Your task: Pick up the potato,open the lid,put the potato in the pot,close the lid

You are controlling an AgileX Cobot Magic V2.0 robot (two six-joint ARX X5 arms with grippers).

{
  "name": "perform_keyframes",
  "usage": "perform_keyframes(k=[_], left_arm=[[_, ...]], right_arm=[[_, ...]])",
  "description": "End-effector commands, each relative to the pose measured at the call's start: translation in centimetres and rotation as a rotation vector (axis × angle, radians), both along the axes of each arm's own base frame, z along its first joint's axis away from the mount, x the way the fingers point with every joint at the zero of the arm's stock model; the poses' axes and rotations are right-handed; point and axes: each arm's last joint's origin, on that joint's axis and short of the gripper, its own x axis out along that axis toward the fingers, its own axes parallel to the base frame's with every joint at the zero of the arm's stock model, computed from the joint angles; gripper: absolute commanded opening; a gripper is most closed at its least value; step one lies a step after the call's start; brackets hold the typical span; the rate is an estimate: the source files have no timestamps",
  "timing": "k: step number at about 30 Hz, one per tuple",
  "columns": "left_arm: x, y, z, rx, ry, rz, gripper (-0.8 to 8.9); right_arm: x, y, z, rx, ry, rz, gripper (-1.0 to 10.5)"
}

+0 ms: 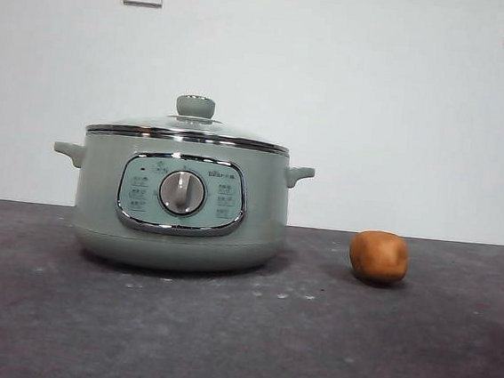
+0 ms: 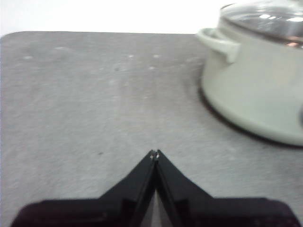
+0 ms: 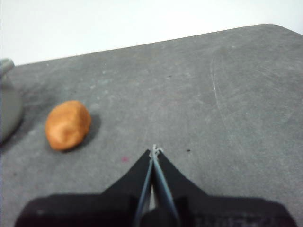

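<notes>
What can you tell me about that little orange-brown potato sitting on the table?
The potato is small, roundish and orange-brown, with dull, slightly lumpy matte skin. It lies whole on the dark grey table, off to one side of the pale green pot and clear of it, far smaller than the pot. Nothing touches it but the table. The right hand is shut, short of it.

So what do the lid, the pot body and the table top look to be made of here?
The lid: clear glass by the reflections and see-through dome, with a shiny chrome-like rim and a matte green knob, probably plastic. The pot: smooth pale green shell with a soft sheen, either painted metal or plastic; I can't tell which. The table: dark grey, matte, mottled surface, stone-like or a textured mat.
</notes>
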Motion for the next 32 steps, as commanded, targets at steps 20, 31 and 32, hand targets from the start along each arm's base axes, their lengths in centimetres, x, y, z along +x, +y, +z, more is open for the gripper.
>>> perform_keyframes(k=[20,31,32], left_arm=[[-1.2,-0.7,16.2,-0.091,0.040,-0.211,-0.07],[-3.3,-1.2,22.1,-0.039,0.062,-0.308,-0.07],[-3.4,-1.2,22.3,-0.040,0.064,-0.312,-0.07]], right_arm=[[-0.7,0.7,16.5,-0.033,0.078,0.248,-0.1],[-1.2,1.0,24.0,-0.108,0.160,0.344,-0.1],[-1.1,1.0,24.2,-0.107,0.163,0.348,-0.1]])
